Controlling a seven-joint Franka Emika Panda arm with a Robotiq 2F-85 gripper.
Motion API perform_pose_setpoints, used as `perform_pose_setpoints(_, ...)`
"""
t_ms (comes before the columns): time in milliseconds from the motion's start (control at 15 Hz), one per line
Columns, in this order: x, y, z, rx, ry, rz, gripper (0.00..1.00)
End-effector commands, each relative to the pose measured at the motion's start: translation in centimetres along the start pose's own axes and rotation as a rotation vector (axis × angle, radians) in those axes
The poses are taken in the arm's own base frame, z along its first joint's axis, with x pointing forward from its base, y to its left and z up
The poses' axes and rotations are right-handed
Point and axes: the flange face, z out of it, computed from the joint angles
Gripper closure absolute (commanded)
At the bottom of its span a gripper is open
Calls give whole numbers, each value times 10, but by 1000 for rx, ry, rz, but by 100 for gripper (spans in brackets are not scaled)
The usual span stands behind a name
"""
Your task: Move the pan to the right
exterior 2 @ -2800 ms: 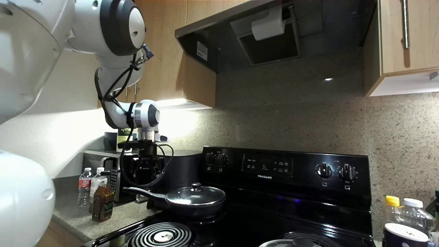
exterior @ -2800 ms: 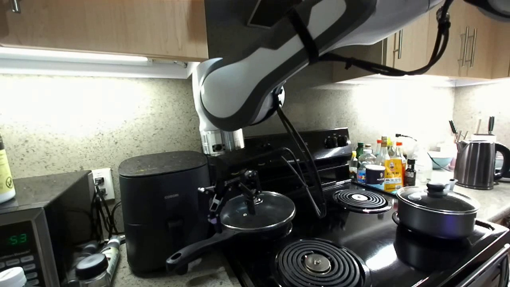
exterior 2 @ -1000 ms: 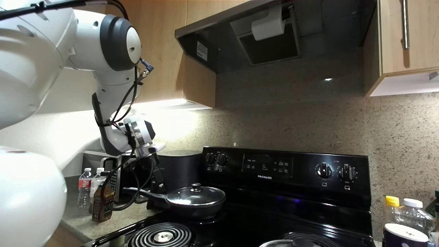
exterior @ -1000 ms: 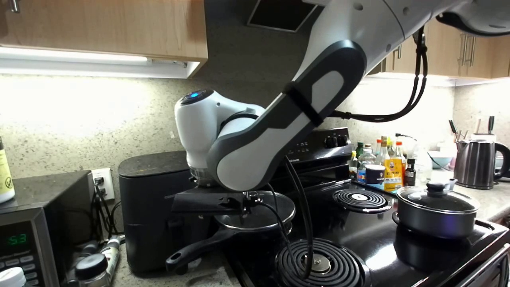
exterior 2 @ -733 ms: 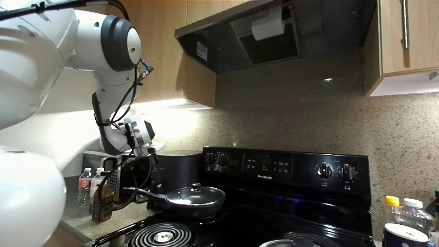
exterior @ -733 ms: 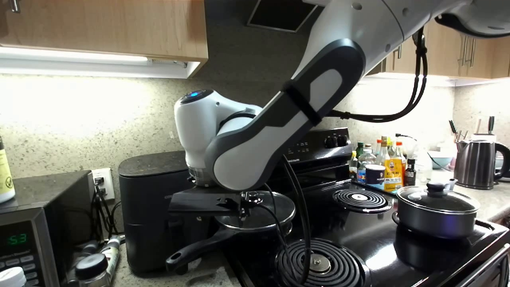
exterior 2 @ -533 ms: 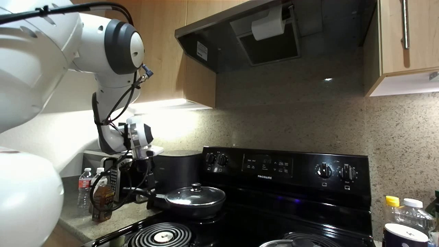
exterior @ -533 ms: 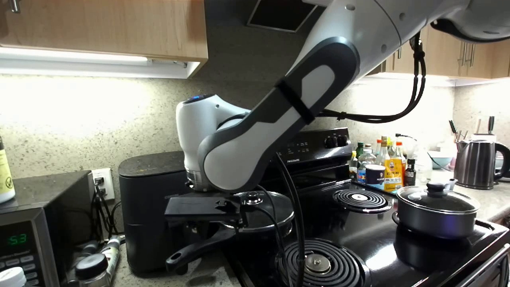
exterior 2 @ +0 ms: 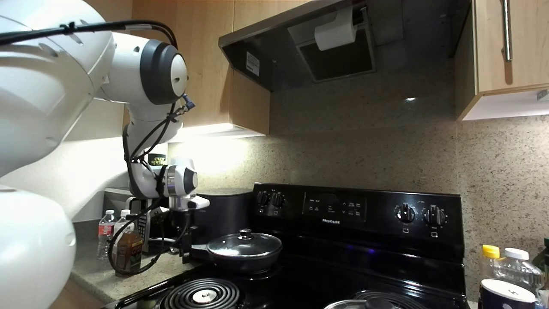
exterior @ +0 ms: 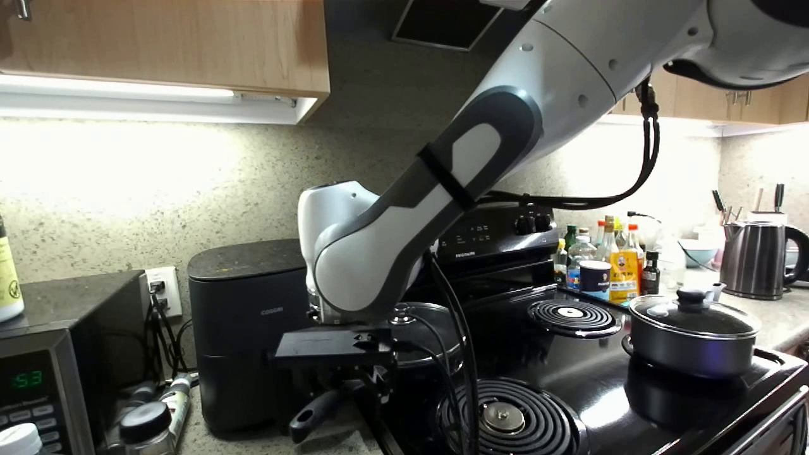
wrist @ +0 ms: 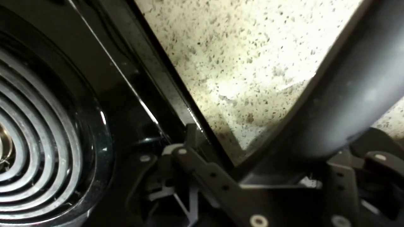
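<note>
Frying-pan handle (exterior: 325, 406) has swung sideways; the gripper (wrist: 281, 142) straddles it, jaws wide, clamping nothing. Closing off-centre could wrench the frying pan (exterior 2: 246, 263), shifting its glass lid (exterior 2: 240, 246).

Bent white arm (exterior: 404, 234), wrist (exterior 2: 182, 180) low, claw (wrist: 282, 142) pointing down, fingers (wrist: 219, 183) spread

1 white-and-grey arm (exterior: 493, 139) carries black cables (exterior 2: 94, 28).

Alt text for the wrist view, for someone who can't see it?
A black pan handle slants down from the upper right toward the spread jaws at the bottom. Behind it, a brightly lit speckled countertop lies beside the black stove, with a coil burner cut off at left.
</note>
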Motion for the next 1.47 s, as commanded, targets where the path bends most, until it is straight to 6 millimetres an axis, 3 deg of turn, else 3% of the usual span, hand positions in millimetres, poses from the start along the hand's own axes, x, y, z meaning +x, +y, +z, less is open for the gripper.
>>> perform_pose_setpoints(0, 25, 16, 5, -44, 53, 64, 53)
perform_pose_setpoints(200, 42, 38, -1, -77, 135, 140, 72)
perform_pose_setpoints(533, 44, 73, -5, -115, 241, 355, 98)
perform_pose_setpoints(667, 38, 88, -1, -133, 230, 453, 94)
perform_pose_setpoints(1067, 14, 149, 1, -150, 241, 713, 95)
perform_pose_setpoints(1200, 10, 148, -2, -170, 264, 655, 95)
perform_pose_setpoints(1267, 7, 140, -2, -172, 266, 599, 95)
perform_pose_setpoints(1333, -3, 120, -2, -168, 258, 519, 95)
perform_pose_setpoints(1400, 4, 139, 29, -199, 216, 622, 81)
